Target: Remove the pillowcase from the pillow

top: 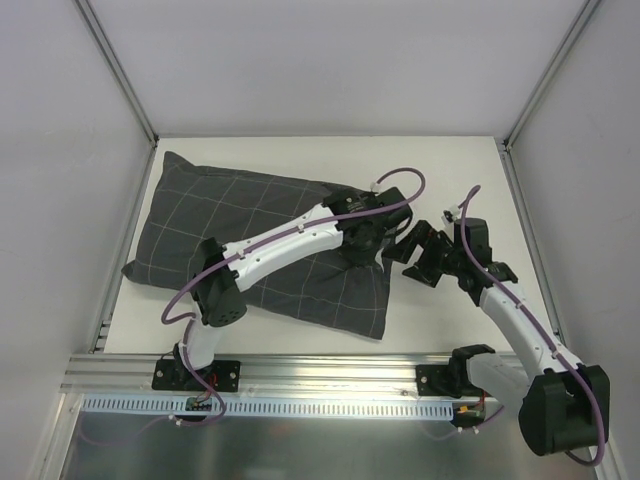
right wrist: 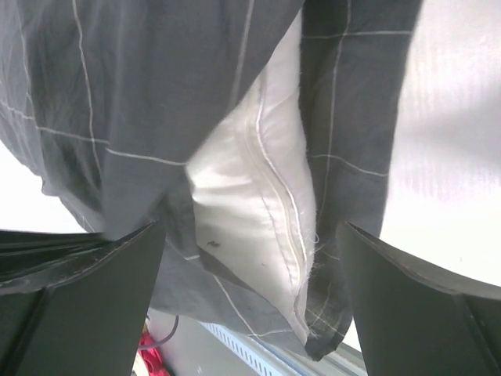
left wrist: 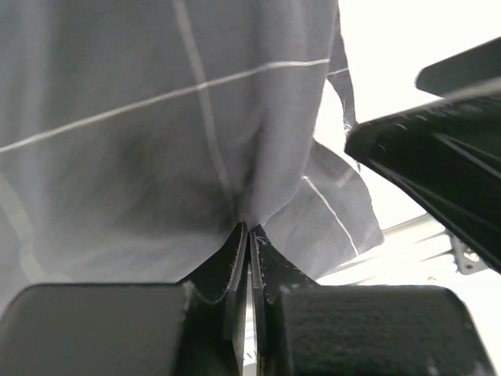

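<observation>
Pillowcase: I see the pillowcase (top: 250,215) as soft dark grey cloth with a thin pale grid, lightly creased and filled out plump.
Pillow: the pillow (right wrist: 243,196) is plain white and smooth. It shows best in the right wrist view, bulging from the cover's open end, with a stitched seam (right wrist: 274,180) running along it.
Position: the covered pillow lies flat on the white table (top: 440,170), on its left and middle part.
Long axis: it runs diagonally from the far left corner to the near right corner, and the open end faces right, toward my right arm.
Left gripper: the left gripper (left wrist: 248,233) is pinched tight on a fold of the grey cloth near the open end, and the fabric puckers into the closed fingertips.
Left arm: the left arm (top: 290,240) stretches across the top of the pillow along its length.
Right gripper: the right gripper (right wrist: 252,235) is spread wide and holds nothing. One finger sits on each side of the exposed white end, but I cannot tell whether either one touches.
Edges: the near right corner lies close to the aluminium rail (top: 320,370), and the far left corner is by the table's left edge.
Open room: bare table lies to the right of the open end and along the far side.
</observation>
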Motion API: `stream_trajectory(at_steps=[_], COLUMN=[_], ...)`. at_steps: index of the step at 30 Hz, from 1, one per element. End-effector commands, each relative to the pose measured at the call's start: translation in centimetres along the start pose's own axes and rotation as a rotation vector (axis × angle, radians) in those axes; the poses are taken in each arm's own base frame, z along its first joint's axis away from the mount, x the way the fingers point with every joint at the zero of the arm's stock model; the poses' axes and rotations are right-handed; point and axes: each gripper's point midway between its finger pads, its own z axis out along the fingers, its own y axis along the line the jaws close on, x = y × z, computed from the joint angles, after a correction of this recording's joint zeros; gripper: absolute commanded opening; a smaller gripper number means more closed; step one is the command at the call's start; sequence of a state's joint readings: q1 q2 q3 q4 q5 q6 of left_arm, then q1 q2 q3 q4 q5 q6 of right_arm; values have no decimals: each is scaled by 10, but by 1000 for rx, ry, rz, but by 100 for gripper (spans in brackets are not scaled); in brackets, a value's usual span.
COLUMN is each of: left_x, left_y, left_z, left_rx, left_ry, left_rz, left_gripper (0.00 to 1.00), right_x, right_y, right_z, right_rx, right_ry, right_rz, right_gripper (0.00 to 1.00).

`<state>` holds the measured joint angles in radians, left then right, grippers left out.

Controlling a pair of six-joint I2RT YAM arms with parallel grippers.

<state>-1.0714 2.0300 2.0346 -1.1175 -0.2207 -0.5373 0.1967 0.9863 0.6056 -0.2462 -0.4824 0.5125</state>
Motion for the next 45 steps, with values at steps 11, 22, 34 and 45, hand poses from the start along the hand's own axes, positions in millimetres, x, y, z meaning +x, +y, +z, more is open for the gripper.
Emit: stream_trajectory(at_steps=[11, 22, 34, 45], left_x=[-8, 2, 55, 32], left_y=[62, 65, 184, 205], left_z=[-70, -80, -64, -51], left_rx=[22, 91, -150, -34], left_ry=[-123, -133, -92, -108], left_rz=[-193, -224, -361, -479], left_gripper=[0, 0, 0, 3], right_x=[8, 37, -48, -15], right_y=[29, 60, 144, 140], right_z=[25, 66, -49, -50], right_rx=[-87, -188, -272, -247], right_ry=[70, 208, -67, -40], right_rz=[-48, -102, -212, -180], right_gripper=[96, 98, 1, 1])
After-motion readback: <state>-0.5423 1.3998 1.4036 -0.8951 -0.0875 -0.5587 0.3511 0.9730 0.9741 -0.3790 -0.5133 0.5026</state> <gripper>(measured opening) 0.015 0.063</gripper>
